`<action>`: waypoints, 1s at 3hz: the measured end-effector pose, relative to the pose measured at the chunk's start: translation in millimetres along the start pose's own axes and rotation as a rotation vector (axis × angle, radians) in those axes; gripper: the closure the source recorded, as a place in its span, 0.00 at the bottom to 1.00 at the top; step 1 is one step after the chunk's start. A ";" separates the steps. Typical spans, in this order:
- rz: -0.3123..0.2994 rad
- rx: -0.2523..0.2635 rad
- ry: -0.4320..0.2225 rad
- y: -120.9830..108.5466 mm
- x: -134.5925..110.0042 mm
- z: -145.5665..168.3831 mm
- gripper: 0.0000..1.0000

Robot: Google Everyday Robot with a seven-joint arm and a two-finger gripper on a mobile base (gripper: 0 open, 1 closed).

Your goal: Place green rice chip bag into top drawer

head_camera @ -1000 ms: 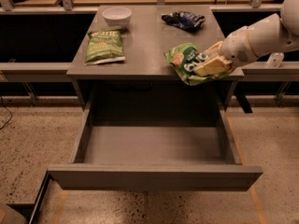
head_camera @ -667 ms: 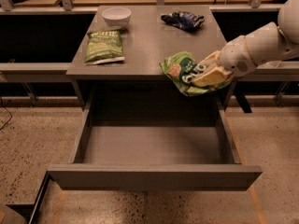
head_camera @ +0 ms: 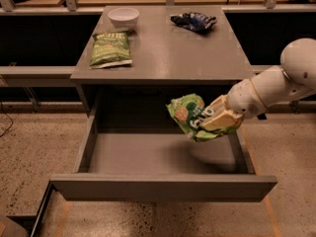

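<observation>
The green rice chip bag (head_camera: 190, 115) is bright glossy green with white lettering and pale chip pictures. My gripper (head_camera: 217, 120) is shut on its right side and holds it in the air over the right part of the open top drawer (head_camera: 163, 185). The drawer is a wide shallow grey box pulled out from under the grey table (head_camera: 168, 53), and its inside is bare. The arm comes in from the right edge.
On the table top lie a duller olive-green bag (head_camera: 110, 49) at the left, a white bowl (head_camera: 123, 17) at the back left and a dark blue shiny bag (head_camera: 193, 21) at the back right. Speckled floor surrounds the table.
My gripper has carried the green bag down and forward, from the table's right front edge to a place over the open drawer.
</observation>
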State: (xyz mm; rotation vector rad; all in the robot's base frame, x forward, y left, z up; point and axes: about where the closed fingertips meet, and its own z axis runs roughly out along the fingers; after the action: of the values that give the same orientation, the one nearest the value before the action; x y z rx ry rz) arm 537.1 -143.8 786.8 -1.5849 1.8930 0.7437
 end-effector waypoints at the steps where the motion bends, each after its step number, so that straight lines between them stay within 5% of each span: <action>1: 0.060 -0.050 0.015 25.5 31.2 18.3 1.00; 2: 0.131 -0.073 0.062 39.5 65.4 45.0 0.85; 3: 0.170 -0.037 0.064 39.2 75.9 59.0 0.63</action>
State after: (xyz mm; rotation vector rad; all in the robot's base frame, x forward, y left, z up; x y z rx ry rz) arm 491.0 -147.1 693.8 -1.4992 2.0909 0.8119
